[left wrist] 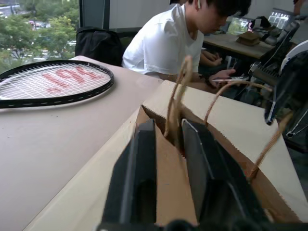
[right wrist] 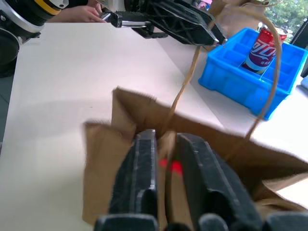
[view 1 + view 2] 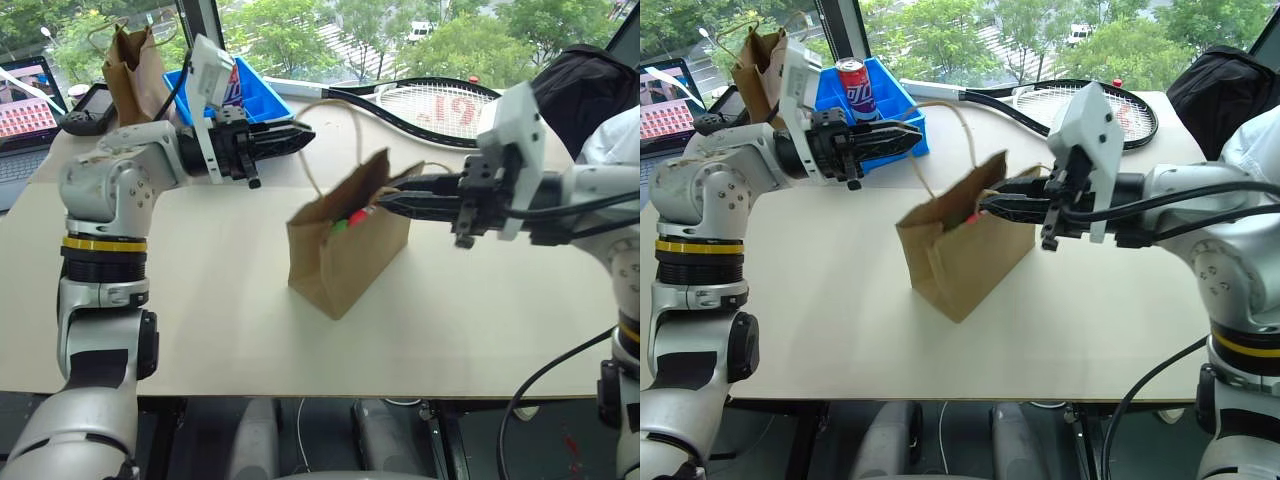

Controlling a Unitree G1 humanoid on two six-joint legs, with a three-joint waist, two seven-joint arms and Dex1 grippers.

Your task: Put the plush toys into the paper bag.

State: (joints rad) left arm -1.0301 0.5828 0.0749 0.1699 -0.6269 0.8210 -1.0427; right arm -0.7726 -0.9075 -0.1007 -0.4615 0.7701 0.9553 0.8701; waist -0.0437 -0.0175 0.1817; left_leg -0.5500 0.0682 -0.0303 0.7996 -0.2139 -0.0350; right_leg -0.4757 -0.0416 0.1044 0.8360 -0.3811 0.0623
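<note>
Mid-table, your paper bag sits tilted with the red and green plush toys already peeking out of its mouth. Your left gripper looks partly open beside one handle; the right gripper is slightly parted around the bag's rim.

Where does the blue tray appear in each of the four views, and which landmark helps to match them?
Left eye view: blue tray at top, behind the left arm.
Right eye view: top left, holding a can.
Left wrist view: not in it.
Right wrist view: upper right.
Shared landmark: the paper bag.
</note>
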